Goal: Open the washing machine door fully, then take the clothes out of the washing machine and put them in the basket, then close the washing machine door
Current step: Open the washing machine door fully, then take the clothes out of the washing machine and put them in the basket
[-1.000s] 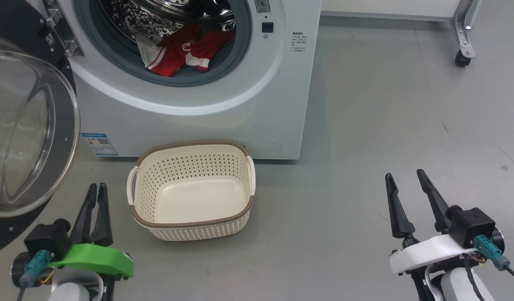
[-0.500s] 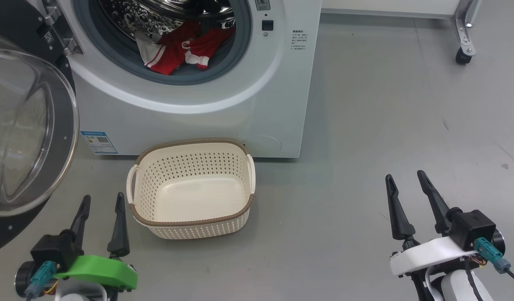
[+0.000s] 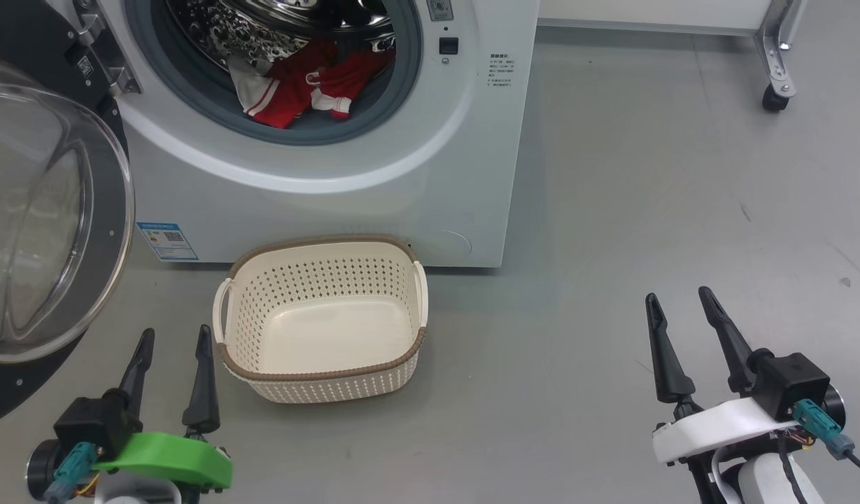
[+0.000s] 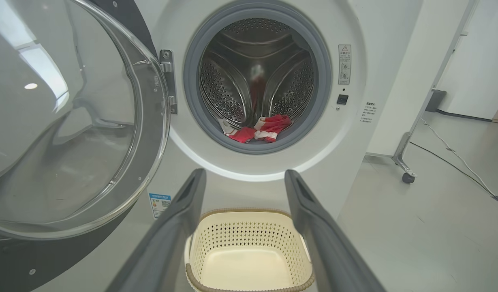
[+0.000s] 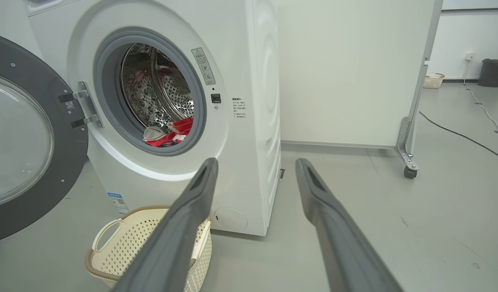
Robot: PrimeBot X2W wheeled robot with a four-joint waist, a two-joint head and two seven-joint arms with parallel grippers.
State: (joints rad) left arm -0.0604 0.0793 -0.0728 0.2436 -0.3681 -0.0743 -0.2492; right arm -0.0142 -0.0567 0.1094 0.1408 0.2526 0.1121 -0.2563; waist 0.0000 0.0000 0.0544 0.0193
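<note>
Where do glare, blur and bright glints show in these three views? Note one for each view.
Left wrist view: a lamp reflection glares on the washing machine door. Right wrist view: the right tool is blurred. Head view: the drum glints.

Grey floor [image 3: 611,280] under the washing machine [image 3: 402,196], the basket [image 3: 332,388] just before it, a wheeled frame [image 3: 776,63] well apart.

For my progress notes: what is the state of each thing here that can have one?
washing machine door, wide open
washing machine, not yet emptied
clothes, lying at the front of the drum, unheld
basket, upright, empty
left gripper, open, empty
right gripper, open, empty
</note>
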